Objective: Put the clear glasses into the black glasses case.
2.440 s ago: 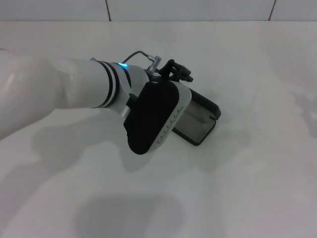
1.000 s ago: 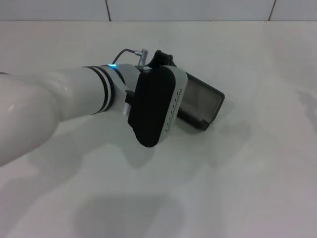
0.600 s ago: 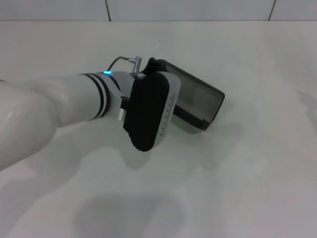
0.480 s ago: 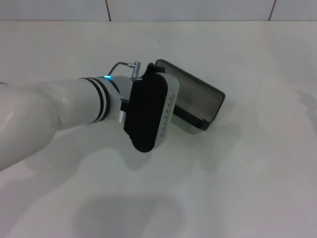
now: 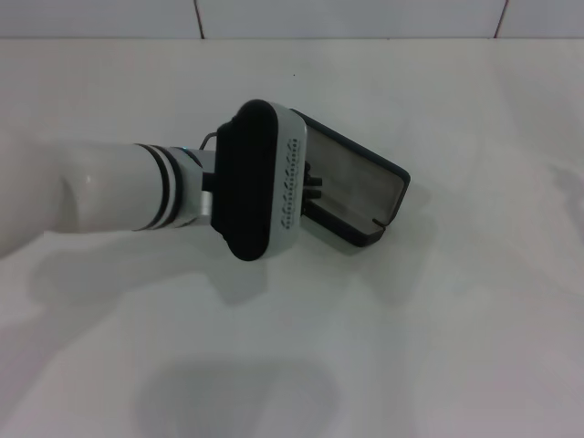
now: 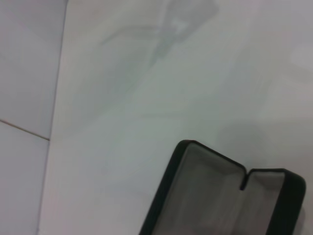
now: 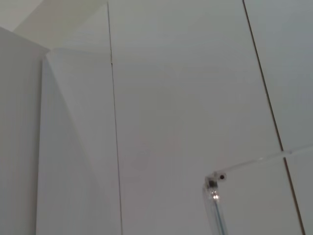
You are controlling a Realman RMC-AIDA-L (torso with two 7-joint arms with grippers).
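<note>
Tabletop [image 5: 474, 347], white and broad, fills the head view, with a tiled wall [image 5: 347, 16] along its far edge. Across the left half reaches the left arm [image 5: 100, 187], its wrist housing a black-and-white slab that hides most of what lies under it. The left gripper [image 5: 315, 182] sits at the near-left end of the black glasses case [image 5: 365, 187], with only a dark sliver of it showing past the housing; whether its claw is released or clenched I cannot tell. Judging by its place right at the case's edge, it is there to steady or hold the case open so that the other arm has a fixed target.

The case lies open just right of centre, turned at a slant, its grey lining up and its black rim around it. The left wrist view looks down into the same grey hollow [image 6: 215, 196], and nothing lies in it.

The clear glasses [image 7: 217, 200] are not on the table in any view. They show only in the right wrist view, as a transparent hinge and slim arm against pale wall panels, which suggests the right arm carries them aloft, out of the head camera's sight. The right gripper itself is most likely closed on the glasses.

The case is ready and empty, so the placing itself is not yet done.
</note>
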